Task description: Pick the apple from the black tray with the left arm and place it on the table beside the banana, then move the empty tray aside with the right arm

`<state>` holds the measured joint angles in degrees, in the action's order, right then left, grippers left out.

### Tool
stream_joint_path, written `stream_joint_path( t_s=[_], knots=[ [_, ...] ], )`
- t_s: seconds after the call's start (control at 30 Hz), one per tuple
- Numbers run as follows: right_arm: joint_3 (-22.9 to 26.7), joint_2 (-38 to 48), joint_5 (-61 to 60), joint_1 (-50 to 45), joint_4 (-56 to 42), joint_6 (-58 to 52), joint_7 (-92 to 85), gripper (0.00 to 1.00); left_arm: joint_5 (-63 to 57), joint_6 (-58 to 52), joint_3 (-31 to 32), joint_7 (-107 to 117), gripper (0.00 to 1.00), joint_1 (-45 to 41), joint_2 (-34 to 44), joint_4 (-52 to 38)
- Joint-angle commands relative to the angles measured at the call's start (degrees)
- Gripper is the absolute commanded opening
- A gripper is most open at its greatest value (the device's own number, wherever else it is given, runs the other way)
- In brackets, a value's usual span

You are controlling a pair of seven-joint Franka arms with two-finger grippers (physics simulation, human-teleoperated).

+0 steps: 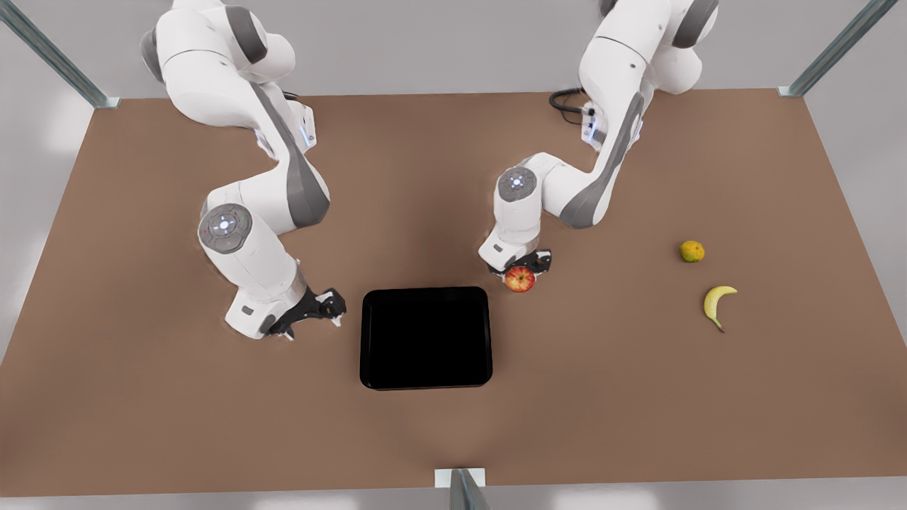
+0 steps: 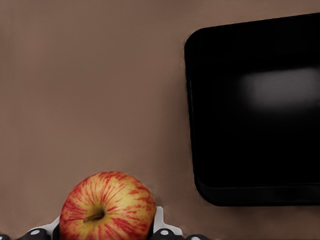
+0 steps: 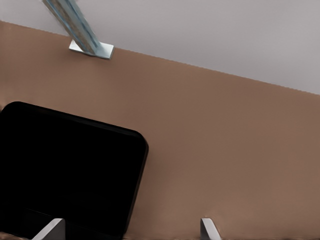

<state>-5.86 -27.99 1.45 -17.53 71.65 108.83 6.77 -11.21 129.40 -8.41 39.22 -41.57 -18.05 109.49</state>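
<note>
On the brown table point(image 1: 177, 425), grey-walled: one black tray point(image 1: 425, 338), one banana point(image 1: 717, 303). Left gripper point(image 1: 521, 269) clamps one apple point(image 1: 520, 279); right gripper point(image 1: 315, 312) gapes empty beside the tray.

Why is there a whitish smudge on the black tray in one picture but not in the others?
In the left wrist view the glossy tray mirrors a soft pale glare. In the front view the tray looks pure black, no shine. In the right wrist view it is dark too. The apple, held by the left gripper, looks evenly lit.
</note>
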Motion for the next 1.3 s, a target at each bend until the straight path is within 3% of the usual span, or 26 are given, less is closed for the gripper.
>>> stream_joint_path(
  t_s=[0.0,0.1,0.17,0.2,0.23,0.27,0.3,0.43,0.5,0.57,0.6,0.63,0.7,0.77,1.27],
  knots=[
    [0.14,0.04,0.39,-2.69,-0.10,-11.18,21.27,1.00,0.57,15.18,-0.11,-35.52,0.70,5.61,4.52,9.34],
    [-0.03,-0.49,-6.99,-2.77,0.42,-13.73,22.68,1.00,1.89,17.73,-0.11,-49.85,0.70,15.72,1.01,9.61],
    [0.15,3.02,-7.52,-2.42,11.22,-2.76,22.24,1.00,2.07,20.45,-0.02,-54.42,0.70,20.38,-2.33,9.61],
    [0.15,6.98,-7.61,-2.42,21.07,6.65,22.85,1.00,2.07,21.86,-0.02,-55.92,0.70,22.14,-3.57,9.69],
    [0.06,8.47,-7.61,-2.51,24.15,8.16,26.18,1.00,2.07,22.83,-0.02,-55.75,0.75,22.32,-4.53,9.69],
    [-0.03,8.21,-7.61,-2.69,25.47,9.64,27.33,1.00,2.07,22.92,-0.02,-55.66,1.00,22.41,-4.89,9.69],
    [-0.12,8.91,-7.52,-2.95,31.53,19.74,28.56,1.00,2.07,22.92,-0.02,-55.57,1.00,22.58,-4.97,9.69],
    [-0.73,6.89,-7.08,-2.86,28.90,26.60,29.18,1.00,2.51,22.65,-0.11,-54.43,1.00,23.37,-4.89,9.69],
    [-0.73,5.40,-6.64,-2.86,28.99,37.77,28.13,1.00,4.43,21.25,-0.11,-51.36,1.00,23.64,-3.13,9.08],
    [-0.73,3.99,-5.59,-2.78,27.76,40.06,26.72,1.00,15.25,0.36,-0.20,-40.98,1.00,23.72,8.20,5.31],
    [-0.73,3.03,-3.04,-2.78,26.79,40.06,26.72,1.00,15.60,-20.83,-2.83,-41.85,1.00,23.90,8.91,-5.85],
    [-0.73,1.88,-2.86,-2.78,26.70,40.06,25.67,1.00,18.15,-23.84,-3.80,-43.62,1.00,23.90,12.42,-6.74],
    [-0.38,0.48,-2.86,-2.69,26.61,40.15,22.85,1.00,20.08,-21.82,-3.80,-43.27,1.00,23.90,10.68,-9.63],
    [0.58,-1.28,-2.95,-2.42,26.09,42.17,18.37,1.00,21.31,-28.94,-3.80,-43.44,1.00,25.75,6.36,-19.84],
    [1.64,-10.25,-2.95,-2.60,27.23,47.18,1.23,1.00,19.38,-28.59,-3.63,-41.95,1.00,25.39,5.40,-19.75]
  ],
)
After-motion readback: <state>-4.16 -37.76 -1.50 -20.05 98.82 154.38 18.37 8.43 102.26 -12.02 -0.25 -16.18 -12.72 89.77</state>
